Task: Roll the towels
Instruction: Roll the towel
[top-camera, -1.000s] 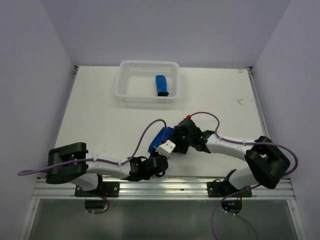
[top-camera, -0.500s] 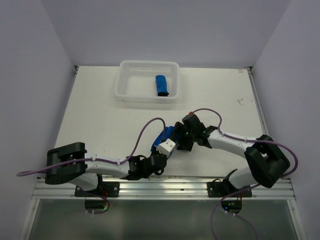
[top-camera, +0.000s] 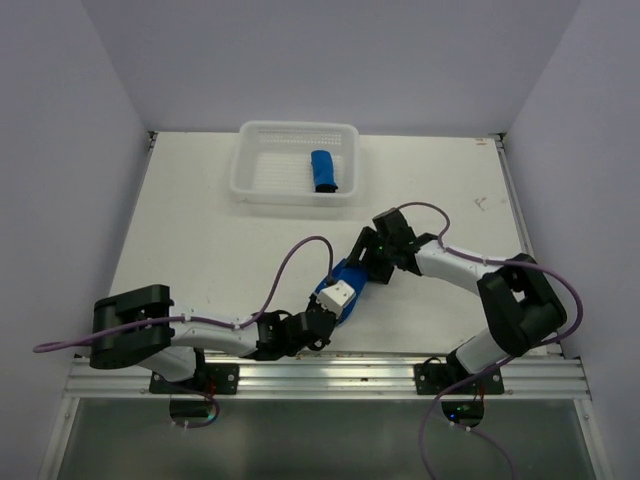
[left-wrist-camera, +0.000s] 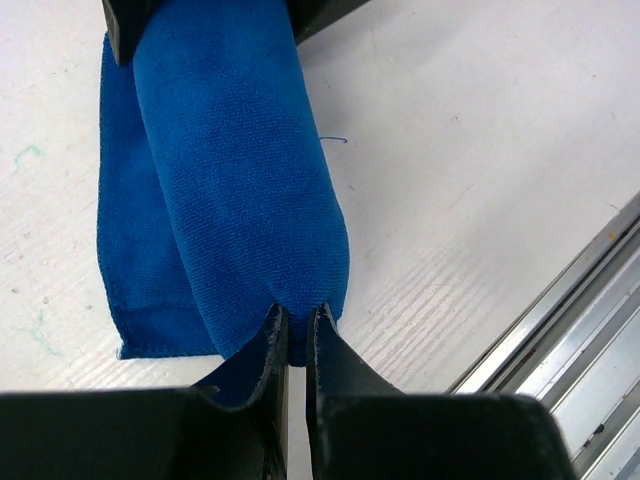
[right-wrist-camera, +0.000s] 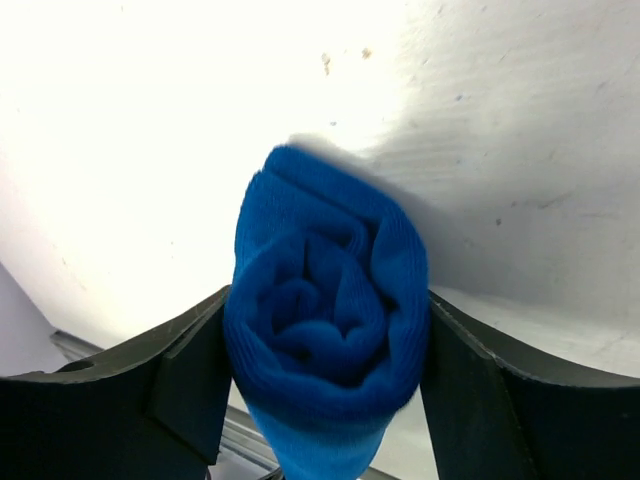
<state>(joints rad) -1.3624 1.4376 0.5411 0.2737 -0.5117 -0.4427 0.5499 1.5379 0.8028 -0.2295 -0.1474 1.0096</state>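
Rolled towel (left-wrist-camera: 232, 150), left fingers (left-wrist-camera: 268, 385) pinching its end, right fingers (right-wrist-camera: 188, 392) seemingly clasping the other end

White table (top-camera: 200, 240), pale lilac walls (top-camera: 330, 60), aluminium rail (top-camera: 380, 375) at front

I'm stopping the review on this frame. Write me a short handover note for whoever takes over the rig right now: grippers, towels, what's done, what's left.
Left gripper: shut, pinching the near end of the royal-blue cloth towel on the table.
Right gripper: jaws wide, closed around the far end of the same roll.
Towels: that one lies near the front of the white table, mostly rolled, one flap flat beside it. The other royal-blue cloth towel lies rolled in the white plastic basket.
Done: one towel rolled and in the basket.
Left: finish this roll; probably basket it too.
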